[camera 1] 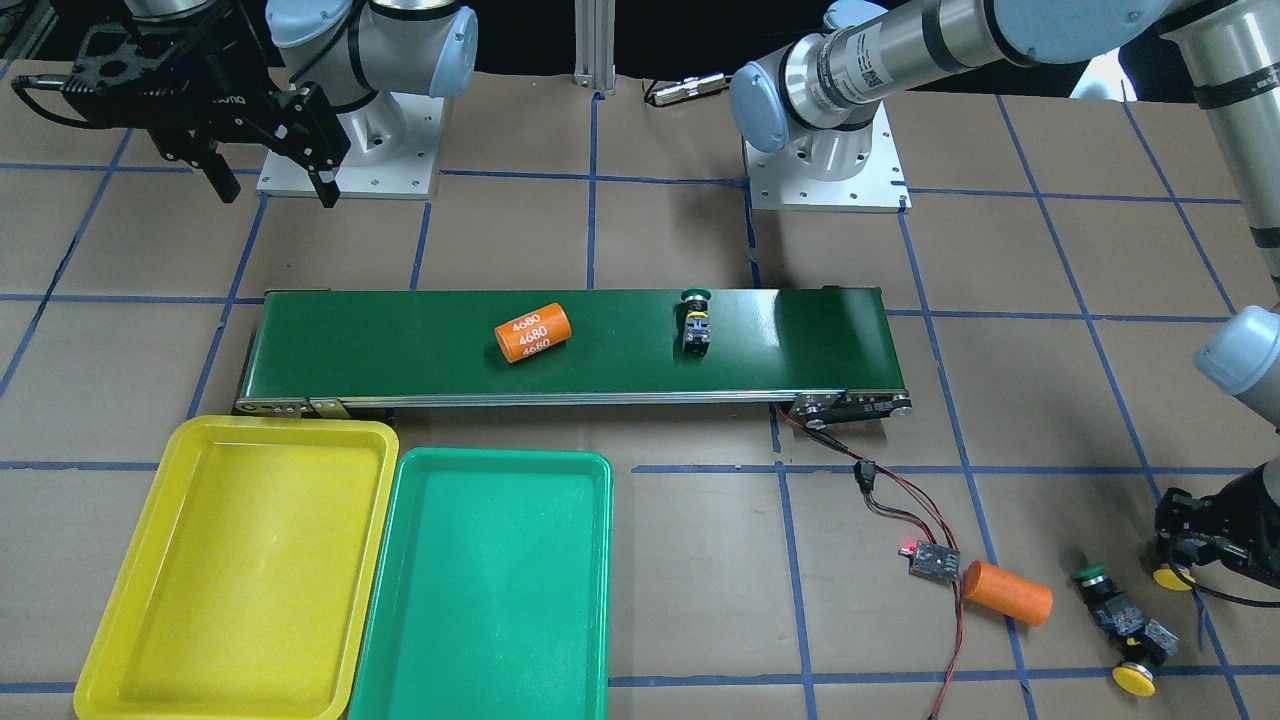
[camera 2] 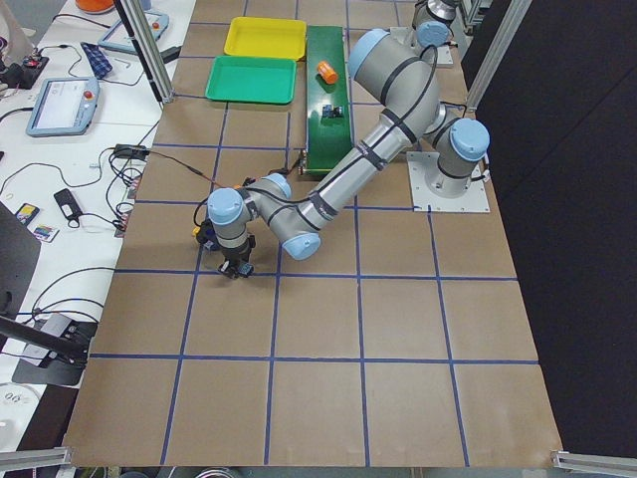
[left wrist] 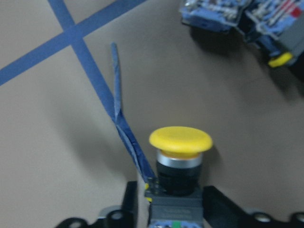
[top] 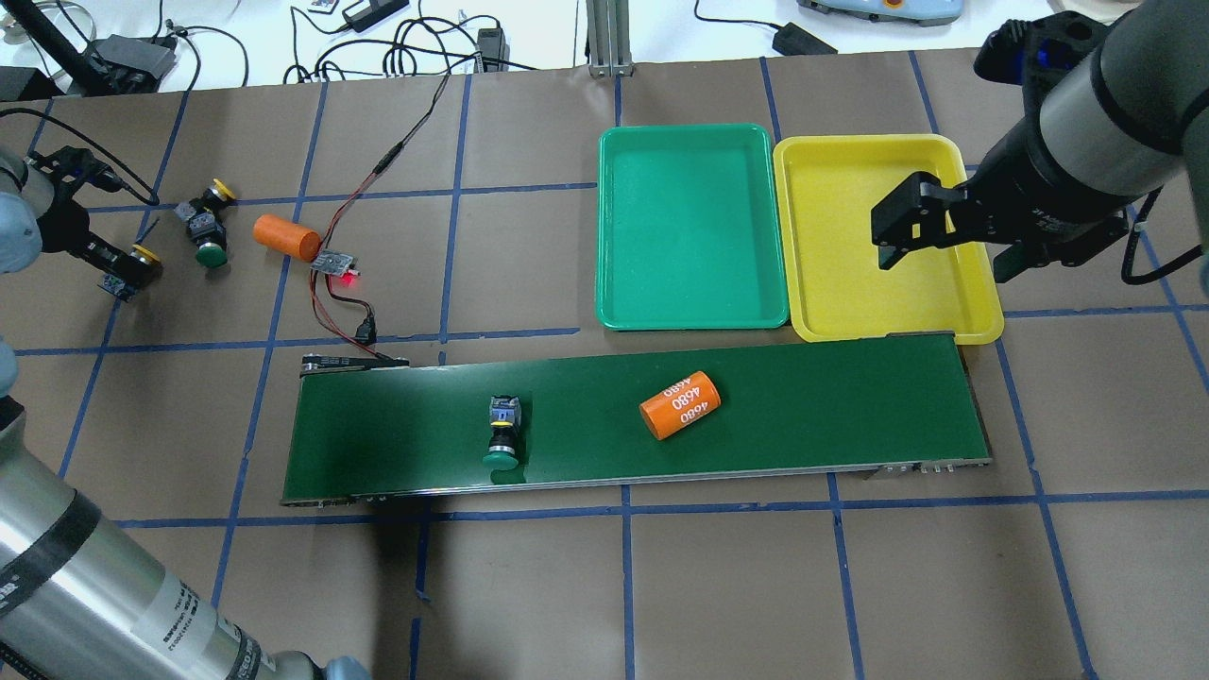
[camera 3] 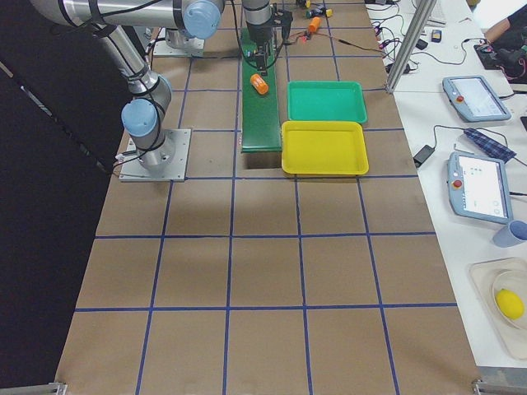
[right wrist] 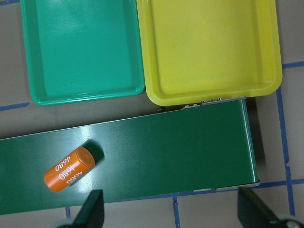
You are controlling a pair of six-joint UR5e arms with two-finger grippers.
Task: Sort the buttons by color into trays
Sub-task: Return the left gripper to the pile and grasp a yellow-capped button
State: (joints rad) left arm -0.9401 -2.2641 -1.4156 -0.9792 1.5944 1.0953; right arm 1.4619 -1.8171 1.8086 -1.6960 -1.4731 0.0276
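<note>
Left claw [left wrist: 173,202], lower right edge, closes on yellow button [left wrist: 180,140] at its squarish body; probably rigid, light, with a slippery cap. Right claw [right wrist: 171,202] spread.

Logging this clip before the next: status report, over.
Left gripper closing on yellow button. Right gripper open, empty. Yellow tray, green tray empty; green button on belt. Cylinder on belt between it and trays.

Yellow tray [camera 1: 235,560] and green tray [camera 1: 490,590] adjoin, lower left. Central green button [camera 1: 696,322] lies toppled; second green button [camera 1: 1100,590], bottom yellow button [camera 1: 1135,678] and edge yellow button [camera 1: 1172,577] cluster lower right.
</note>
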